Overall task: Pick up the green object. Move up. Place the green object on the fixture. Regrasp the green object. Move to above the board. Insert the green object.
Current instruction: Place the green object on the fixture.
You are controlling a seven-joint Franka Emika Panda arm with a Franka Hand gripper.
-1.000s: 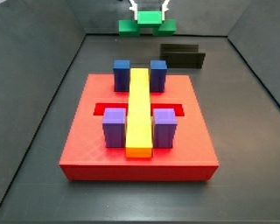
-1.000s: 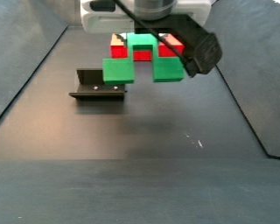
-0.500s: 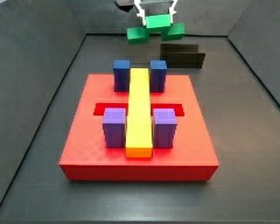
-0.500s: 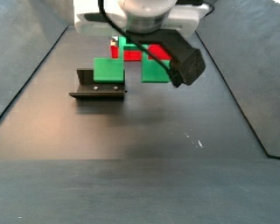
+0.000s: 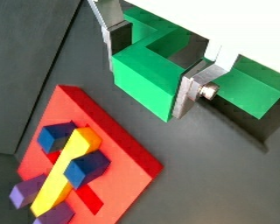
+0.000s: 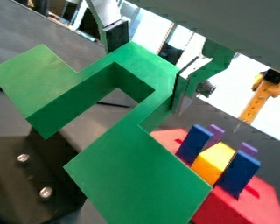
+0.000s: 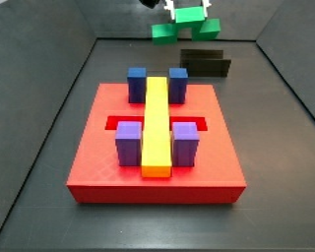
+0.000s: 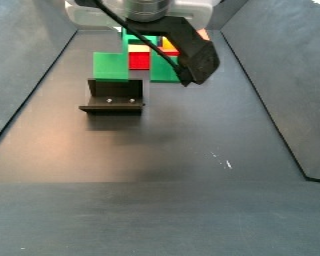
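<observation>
My gripper (image 7: 187, 10) is shut on the green object (image 7: 184, 27), a bright-green stepped block, and holds it in the air at the far end of the floor. In both wrist views the silver fingers (image 5: 199, 86) (image 6: 187, 86) clamp its narrow middle, with the gripper's centre on the block (image 5: 152, 77) (image 6: 150, 70). In a side view the green object (image 8: 112, 66) hangs tilted just above and behind the black fixture (image 8: 112, 97). The fixture also shows in a side view (image 7: 207, 63) and a wrist view (image 6: 25, 166). The red board (image 7: 107, 162) carries blue and purple posts and a yellow bar (image 7: 157, 123).
Dark sloping walls enclose the floor on both sides (image 7: 48, 118). The board (image 5: 108, 153) lies apart from the fixture, and only a strip of it (image 8: 140, 62) shows behind the gripper in a side view. A black wrist camera housing (image 8: 196, 60) juts beside the gripper.
The gripper has carried the green object sideways toward the fixture and turned it; it now hangs tilted over the fixture instead of beside it.
</observation>
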